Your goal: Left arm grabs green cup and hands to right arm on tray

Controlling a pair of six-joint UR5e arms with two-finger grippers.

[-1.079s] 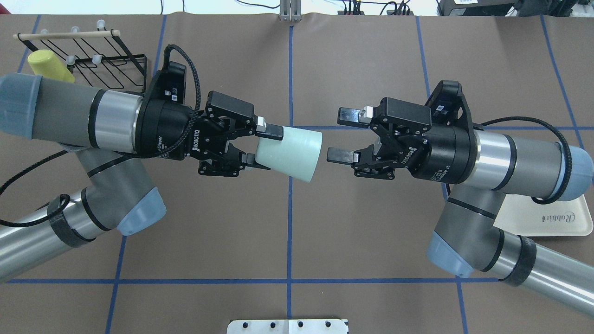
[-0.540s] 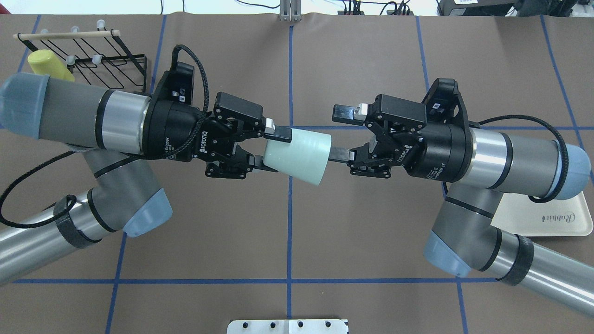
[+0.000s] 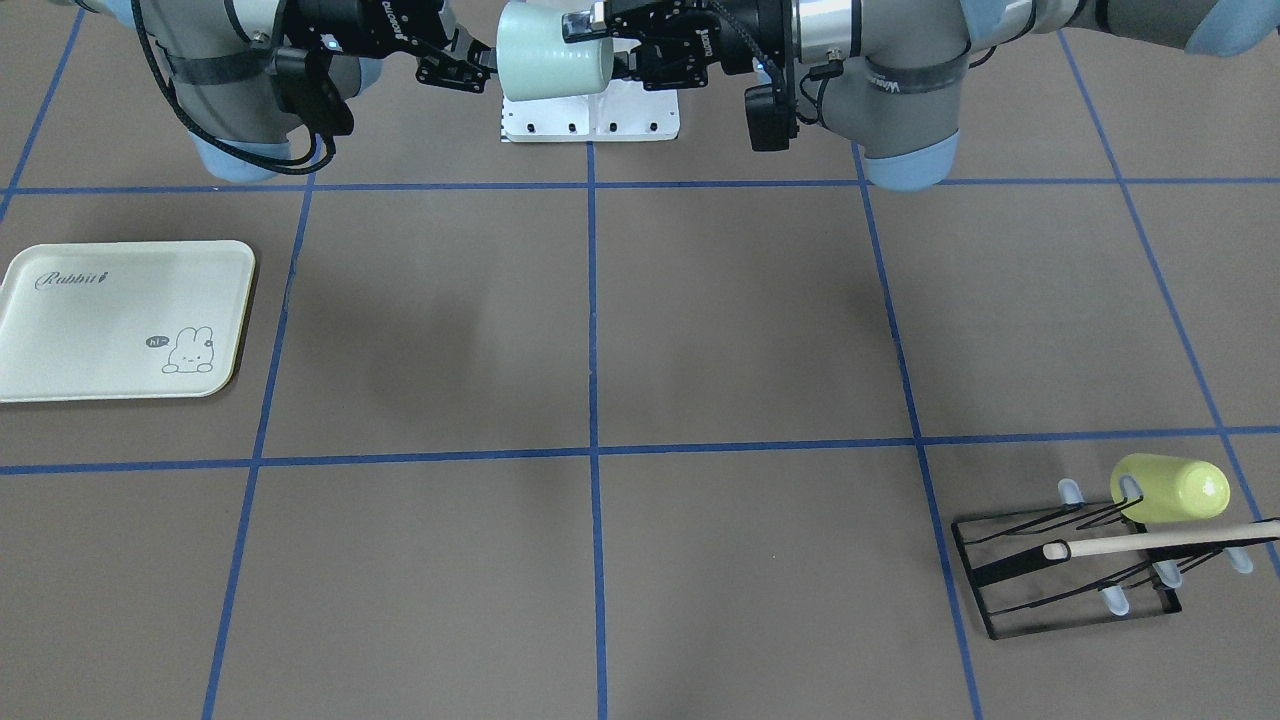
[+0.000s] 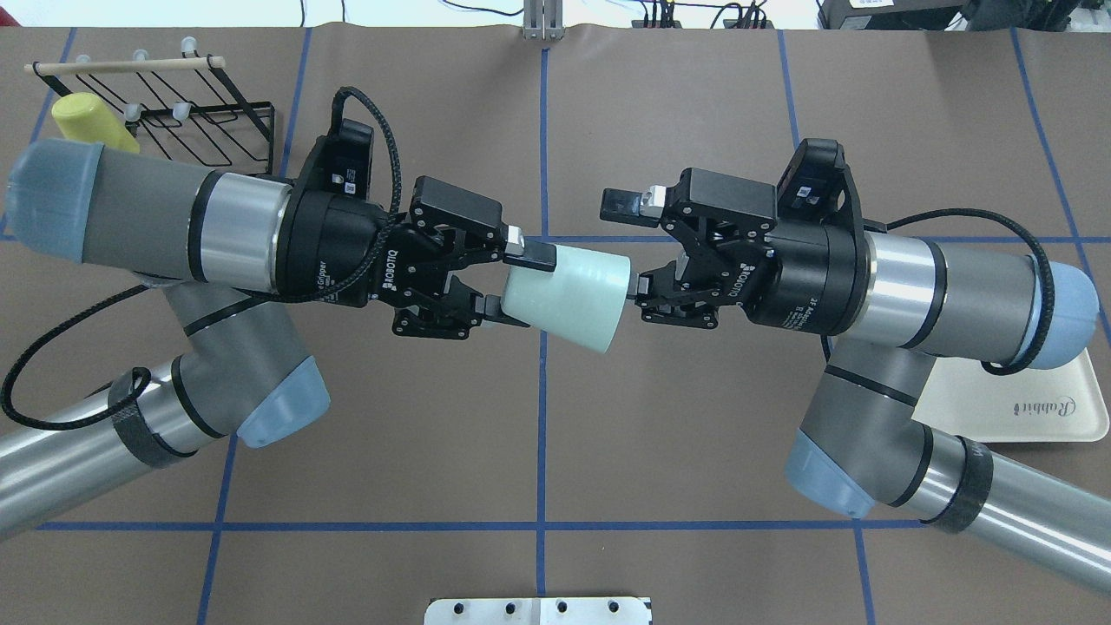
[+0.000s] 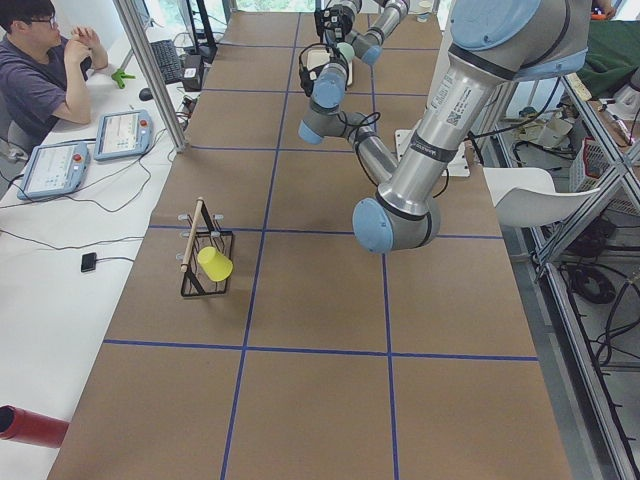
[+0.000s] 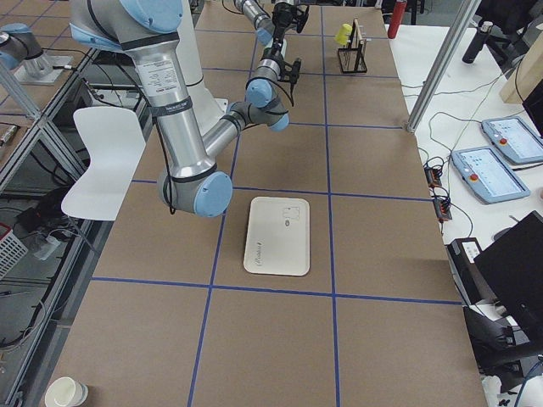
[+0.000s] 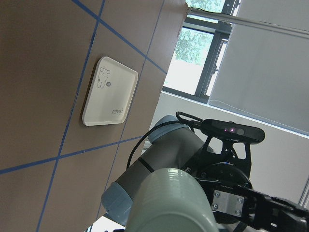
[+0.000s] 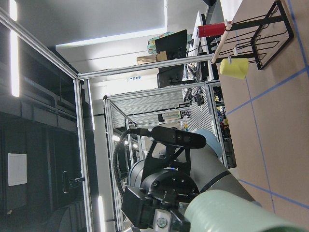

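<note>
Pale mint-green plastic tumbler (image 4: 568, 295) lies sideways in the air, well apart from the cream-white rectangular tray (image 4: 1041, 408) and off toward the robot's left of it, with its mouth turned toward the tray. The left gripper (image 4: 519, 286) pinches the tumbler's base end between its two fingers. The right gripper (image 4: 627, 243), between tumbler and tray, has its fingers spread: one reaches the tumbler's mouth, the other stands clear of its wall. Farthest from the tray, a yellow-green cup (image 4: 91, 121) sits on a black wire rack (image 4: 233, 97).
</note>
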